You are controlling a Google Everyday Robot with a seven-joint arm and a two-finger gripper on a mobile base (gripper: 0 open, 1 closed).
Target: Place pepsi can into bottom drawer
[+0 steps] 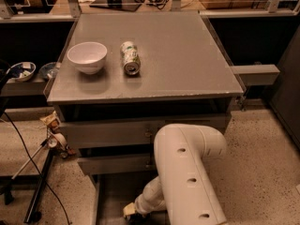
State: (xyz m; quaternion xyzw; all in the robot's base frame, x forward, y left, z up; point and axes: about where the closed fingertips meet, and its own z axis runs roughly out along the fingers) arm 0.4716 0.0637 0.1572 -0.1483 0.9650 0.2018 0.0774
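The bottom drawer (108, 191) of the grey cabinet is pulled out at the lower middle, a shallow grey tray with a raised left wall. My white arm (187, 177) reaches down over it. My gripper (132, 213) is low inside the drawer near the picture's bottom edge. The pepsi can is hidden or out of view.
A green-and-white can (130, 57) lies on its side on the cabinet top (187, 55), next to a white bowl (87, 56). The two upper drawers (112, 132) are shut. Cables and a stand (37, 182) are on the floor at left; bowls sit on a left shelf (22, 71).
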